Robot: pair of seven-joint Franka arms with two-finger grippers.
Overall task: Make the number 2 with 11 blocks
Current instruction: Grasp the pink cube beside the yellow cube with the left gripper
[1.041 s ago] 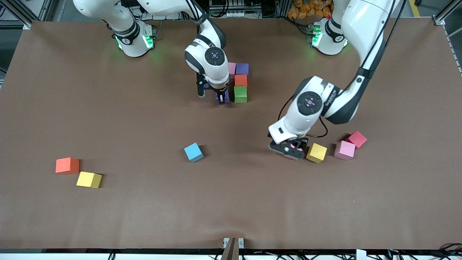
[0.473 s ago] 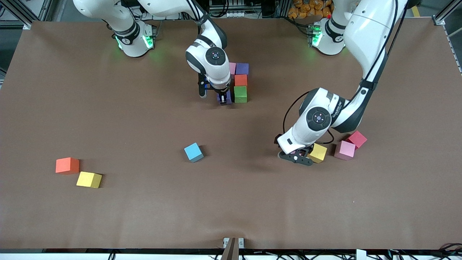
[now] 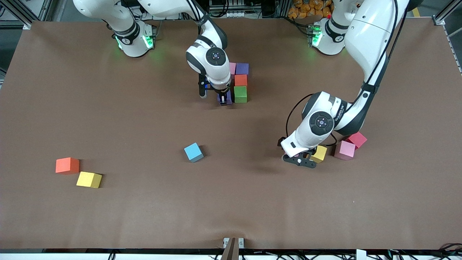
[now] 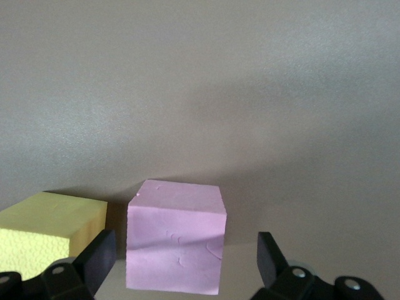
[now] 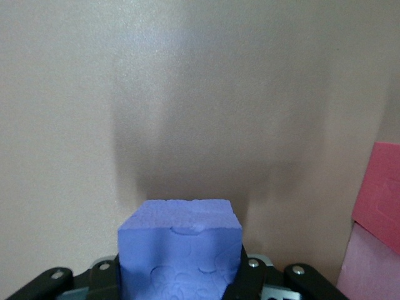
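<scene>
Blocks lie scattered over the brown table [image 3: 144, 216]; four of them stand packed together near the arms' bases: a pink cube [image 3: 232, 68] touching a purple cube [image 3: 242, 68], a red cube [image 3: 240, 79] just nearer the front camera, then a green cube [image 3: 240, 94]; the right gripper [image 3: 224, 98] pinches a second purple cube [image 5: 180, 247] between its fingers, low beside the green one; the left gripper [image 3: 301, 159] hangs with fingers [image 4: 97, 257] spread wide on either side of a pink block [image 4: 176, 244], not touching it, a yellow cube [image 3: 319, 153] just beside; another pink cube [image 3: 344, 150] and a deeper pink cube [image 3: 357, 139] sit together toward the left arm's end; a light blue cube [image 3: 194, 152] stands alone mid-table; an orange cube [image 3: 67, 165] and a second yellow cube [image 3: 89, 179] rest close together toward the right arm's end.
</scene>
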